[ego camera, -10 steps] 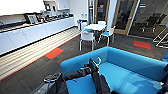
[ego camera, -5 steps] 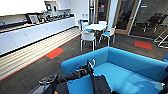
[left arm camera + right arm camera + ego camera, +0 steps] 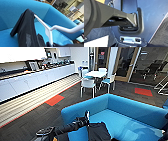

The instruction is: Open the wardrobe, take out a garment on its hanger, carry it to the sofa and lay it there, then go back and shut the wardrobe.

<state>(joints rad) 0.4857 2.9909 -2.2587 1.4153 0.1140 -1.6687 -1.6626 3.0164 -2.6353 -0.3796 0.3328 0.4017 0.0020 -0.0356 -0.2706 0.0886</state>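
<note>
Garment (image 3: pixel 26 31) over sofa (image 3: pixel 11 12)

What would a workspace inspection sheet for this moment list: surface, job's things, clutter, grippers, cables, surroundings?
Surface: blue sofa, seat bare beyond the garment.
Job's things: black garment on white hanger, hanging over the sofa seat.
Clutter: nothing seen.
Grippers: left gripper at the hanger above the seat; fingers unclear.
Cables: nothing seen.
Surroundings: white table with chairs, long white counter, red floor patches, glass doors.
</note>
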